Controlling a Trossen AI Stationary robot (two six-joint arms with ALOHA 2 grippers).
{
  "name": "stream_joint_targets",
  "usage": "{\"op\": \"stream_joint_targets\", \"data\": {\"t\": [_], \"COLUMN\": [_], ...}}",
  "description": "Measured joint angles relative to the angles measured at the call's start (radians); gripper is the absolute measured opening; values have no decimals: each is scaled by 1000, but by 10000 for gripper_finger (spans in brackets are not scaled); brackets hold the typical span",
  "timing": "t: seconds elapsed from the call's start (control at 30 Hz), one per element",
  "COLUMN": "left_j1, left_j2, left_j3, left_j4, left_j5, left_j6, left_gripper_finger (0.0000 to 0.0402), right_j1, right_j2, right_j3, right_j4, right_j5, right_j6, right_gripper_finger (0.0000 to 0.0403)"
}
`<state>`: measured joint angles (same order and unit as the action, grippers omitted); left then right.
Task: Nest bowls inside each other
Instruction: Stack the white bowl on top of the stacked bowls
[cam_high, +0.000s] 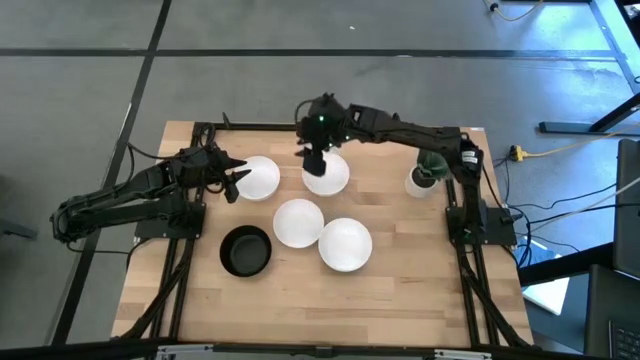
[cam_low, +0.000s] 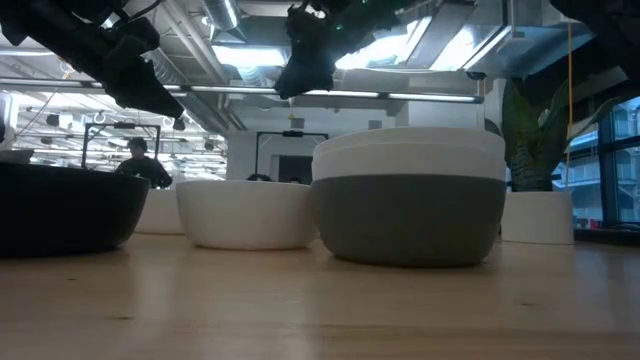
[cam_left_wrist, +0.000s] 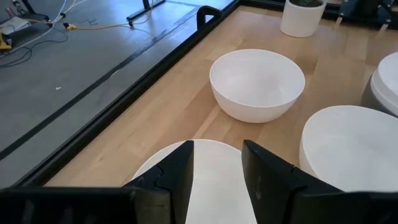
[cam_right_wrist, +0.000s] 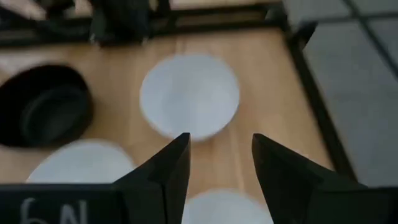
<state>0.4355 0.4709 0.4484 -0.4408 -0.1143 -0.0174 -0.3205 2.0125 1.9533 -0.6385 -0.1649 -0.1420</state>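
Both arms hover over the far row of bowls, and neither carries anything, so I judge the step in hand to be the reach for a next bowl to nest.

The right gripper (cam_high: 314, 160) hangs with its fingers parted partway and empty, just above the far-middle bowl (cam_high: 326, 173), a white one. Its wrist view looks past the fingers at another white bowl (cam_right_wrist: 189, 93) farther on and the black bowl (cam_right_wrist: 42, 104) off to one side.

The left gripper (cam_high: 236, 180) also stands open and empty, at the near edge of the far-left bowl (cam_high: 256, 177); in its wrist view that white rim sits right under the fingertips.

Next move, as I judge it: one gripper has to drop, close a finger inside and one outside a rim, lift the bowl clear, and set it centred into another bowl.

Contents:
- The black bowl (cam_high: 245, 250), well toward the counter's (cam_high: 400, 290) front from the left gripper, seems empty.
- In the low view a grey bowl (cam_low: 410, 215) carries white rims stacked in it, so some nesting is done already.
- The other white bowls near the middle look empty from above.
- The plant pot (cam_high: 424, 178) stands beyond the right gripper, apart from the bowls.
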Motion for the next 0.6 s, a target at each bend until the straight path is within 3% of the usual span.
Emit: {"op": "stream_joint_targets", "data": {"t": [0.2,0.33,0.6], "left_j1": [0,0,0], "left_j2": [0,0,-1], "left_j3": [0,0,0], "left_j4": [-15,-45,-38], "left_j5": [-24,-97,-106], "left_j6": [9,22,2], "left_gripper_finger": [130,130,130], "right_j1": [-38,-54,-98], "right_j2": [-3,-3,-71], "right_j3": [-70,-141,-353], "right_j4": [289,299,323], "right_j5": [-99,-96,-151], "right_j6": [7,9,74], "right_gripper_finger": [172,172,172]}}
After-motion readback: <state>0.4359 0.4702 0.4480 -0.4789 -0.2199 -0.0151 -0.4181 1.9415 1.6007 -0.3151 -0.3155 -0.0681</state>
